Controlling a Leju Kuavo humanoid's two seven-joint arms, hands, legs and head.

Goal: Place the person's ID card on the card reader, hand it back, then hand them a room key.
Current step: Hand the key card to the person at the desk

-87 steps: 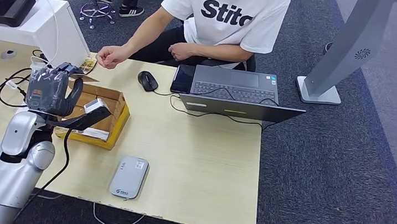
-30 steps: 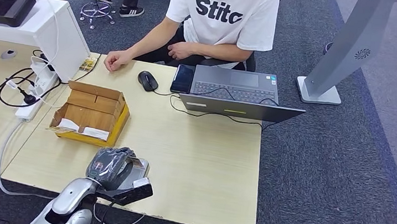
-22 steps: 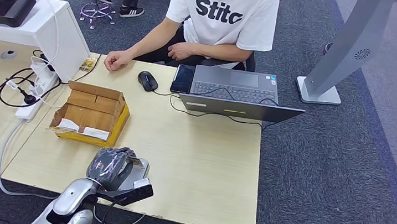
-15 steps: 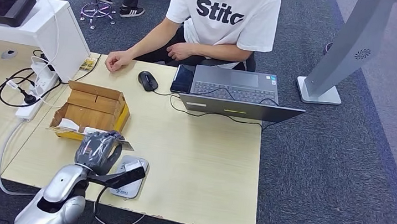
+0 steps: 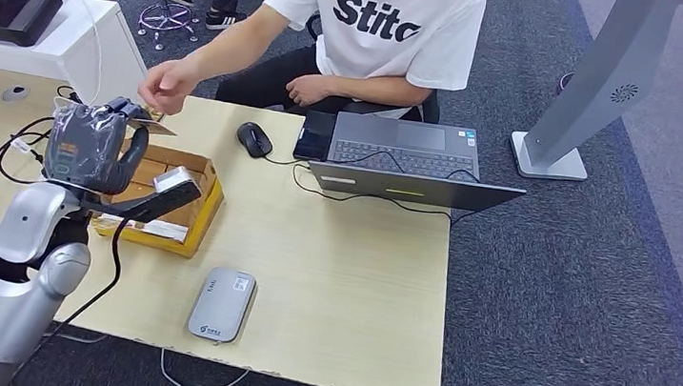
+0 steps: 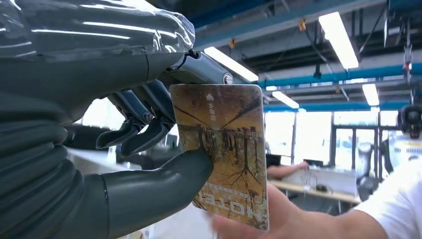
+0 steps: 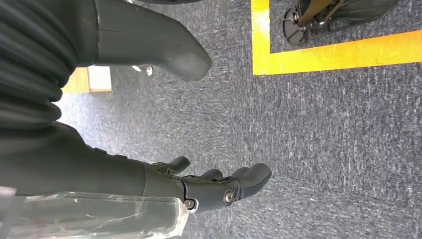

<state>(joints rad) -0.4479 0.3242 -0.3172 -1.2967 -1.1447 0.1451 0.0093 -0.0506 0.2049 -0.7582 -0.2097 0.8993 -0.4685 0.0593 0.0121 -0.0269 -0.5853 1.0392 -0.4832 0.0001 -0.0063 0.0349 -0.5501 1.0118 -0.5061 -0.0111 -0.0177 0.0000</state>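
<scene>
Handing the ID card back

The left hand (image 5: 86, 149) pinches the ID card (image 6: 224, 149) upright, offering it to the person's hand (image 5: 167, 86); the right hand (image 7: 214, 186) hangs spread, empty.

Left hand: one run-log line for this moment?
left hand holds ID card | person's hand near card | card reader bare | right hand open

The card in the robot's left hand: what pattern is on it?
The card is golden yellow-brown with a dark tree-like picture, clearest in the left wrist view.

Pale wood-grain table (image 5: 347, 289), brown cardboard box (image 5: 184, 217), glossy printed card (image 6: 224, 149) (hand (image 5: 86, 147) film-wrapped).
</scene>
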